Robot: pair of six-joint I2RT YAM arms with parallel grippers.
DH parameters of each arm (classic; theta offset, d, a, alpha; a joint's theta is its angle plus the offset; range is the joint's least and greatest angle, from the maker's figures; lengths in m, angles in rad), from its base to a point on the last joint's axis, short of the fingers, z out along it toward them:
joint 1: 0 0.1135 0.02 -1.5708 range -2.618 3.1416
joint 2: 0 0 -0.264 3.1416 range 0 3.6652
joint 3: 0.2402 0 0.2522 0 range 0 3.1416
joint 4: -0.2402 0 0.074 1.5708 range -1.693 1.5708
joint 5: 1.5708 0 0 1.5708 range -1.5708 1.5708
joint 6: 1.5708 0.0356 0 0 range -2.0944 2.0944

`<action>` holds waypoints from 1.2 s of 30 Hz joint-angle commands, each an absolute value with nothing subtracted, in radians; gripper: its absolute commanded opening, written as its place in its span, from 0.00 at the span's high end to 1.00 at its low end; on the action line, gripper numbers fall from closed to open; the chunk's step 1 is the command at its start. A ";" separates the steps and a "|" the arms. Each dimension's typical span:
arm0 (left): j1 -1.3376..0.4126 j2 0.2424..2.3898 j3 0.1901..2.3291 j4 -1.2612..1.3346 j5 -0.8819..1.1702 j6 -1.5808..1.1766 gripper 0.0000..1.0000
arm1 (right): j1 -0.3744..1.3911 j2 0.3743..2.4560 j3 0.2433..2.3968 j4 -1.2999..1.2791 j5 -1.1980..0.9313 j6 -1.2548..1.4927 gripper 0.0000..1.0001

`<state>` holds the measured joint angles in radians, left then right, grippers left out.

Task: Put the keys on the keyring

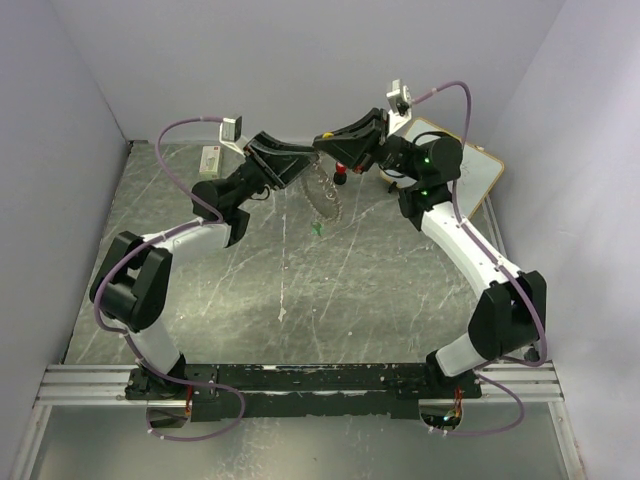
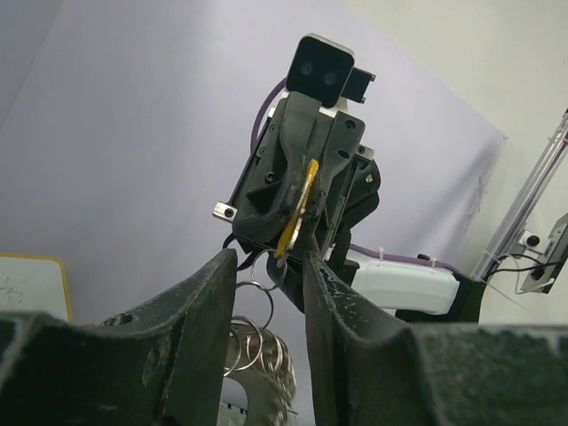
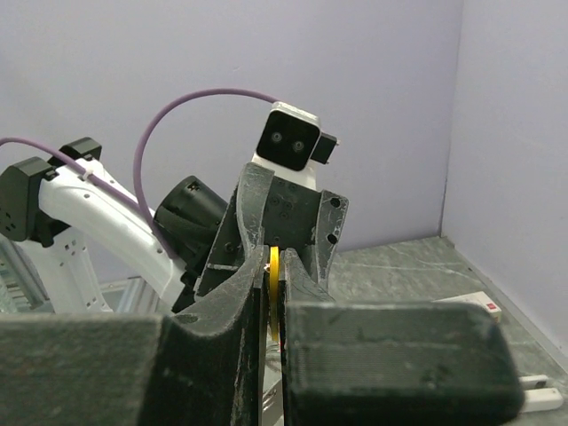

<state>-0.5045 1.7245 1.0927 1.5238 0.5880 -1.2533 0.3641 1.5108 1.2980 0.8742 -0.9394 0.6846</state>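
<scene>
The keyring point(image 1: 326, 195), a thin ring crowded with small silvery rings, hangs in the air at the back middle, under the two meeting grippers. My left gripper point(image 1: 305, 160) is opening at the keyring; its small rings point(image 2: 253, 306) hang between my fingers point(image 2: 200, 328). My right gripper point(image 1: 330, 140) faces the left one and is shut on the yellow-orange key point(image 3: 274, 284), which stands on edge. In the left wrist view this key point(image 2: 295, 213) points down at the topmost small ring. The green key point(image 1: 318, 229) lies on the table below the keyring.
A red-topped black knob point(image 1: 341, 176) stands just behind the keyring. A white board point(image 1: 480, 165) lies at the back right, a small white box point(image 1: 211, 160) at the back left. Pale lavender walls close in the table on three sides.
</scene>
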 commanded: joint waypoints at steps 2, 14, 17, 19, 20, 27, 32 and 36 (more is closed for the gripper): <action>-0.475 1.729 1.048 1.708 0.586 -1.307 0.53 | 0.353 1.458 1.289 0.850 -0.892 0.637 1.00; -0.435 1.512 0.910 1.414 0.726 -0.978 0.49 | 0.354 1.276 1.148 0.663 -0.724 0.490 1.00; -0.442 1.430 0.912 1.225 0.721 -0.817 0.49 | 0.354 1.238 1.129 0.623 -0.686 0.467 1.00; -0.455 1.382 0.920 1.082 0.703 -0.713 0.49 | 0.356 1.223 1.125 0.591 -0.667 0.456 1.00; -0.464 1.360 0.926 1.024 0.693 -0.659 0.49 | 0.356 1.217 1.123 0.583 -0.660 0.451 1.00; -0.548 1.294 0.955 0.789 0.640 -0.402 0.49 | 0.362 1.185 1.087 0.580 -0.637 0.457 1.00; -0.624 1.289 0.953 0.744 0.570 -0.257 0.48 | 0.366 1.173 1.084 0.565 -0.638 0.452 1.00; -0.646 1.318 0.979 0.728 0.543 -0.220 0.48 | 0.367 1.163 1.089 0.551 -0.645 0.442 1.00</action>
<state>-0.6277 1.3075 0.9325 0.7666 0.5972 -0.3260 0.3622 1.2026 1.0798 0.5381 -0.6571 0.4606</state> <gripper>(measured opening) 0.515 0.056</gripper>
